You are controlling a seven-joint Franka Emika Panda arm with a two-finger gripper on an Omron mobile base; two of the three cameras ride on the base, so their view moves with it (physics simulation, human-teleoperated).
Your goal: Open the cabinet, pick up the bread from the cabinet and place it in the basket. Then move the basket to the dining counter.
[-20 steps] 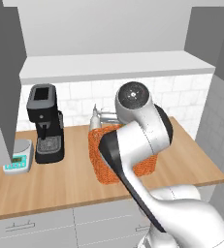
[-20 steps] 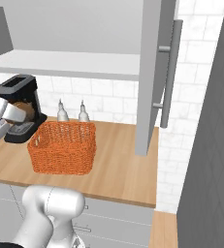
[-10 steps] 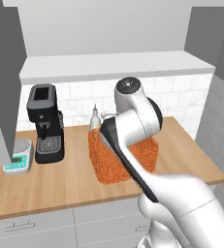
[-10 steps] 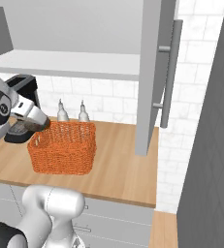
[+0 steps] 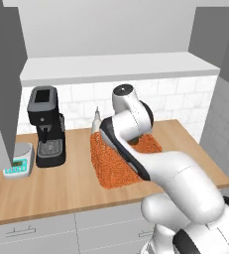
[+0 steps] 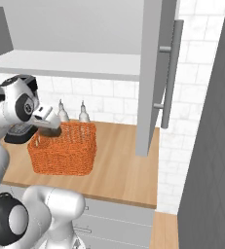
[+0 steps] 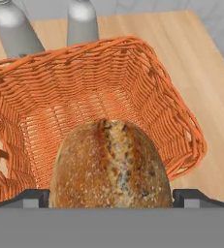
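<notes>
Jaws stand wide in your hand view, one dark tip at each side of the bread; the loaf sits between them, and whether they press it you cannot tell from here. Below the loaf you see the open mouth of the basket, with the bread over its near part. Two grey bottles stand on the wooden bench just beyond the far rim.

From your left base view, the arm bends down over the basket, its wrist above the right part of the weave. A black coffee machine stands to the left of the basket, and a small scale further left.

From your right base view, the hand hangs at the basket's left rim, with the bottles behind it. The cabinet door stands swung out, its steel bar handle facing right, above the bench.
</notes>
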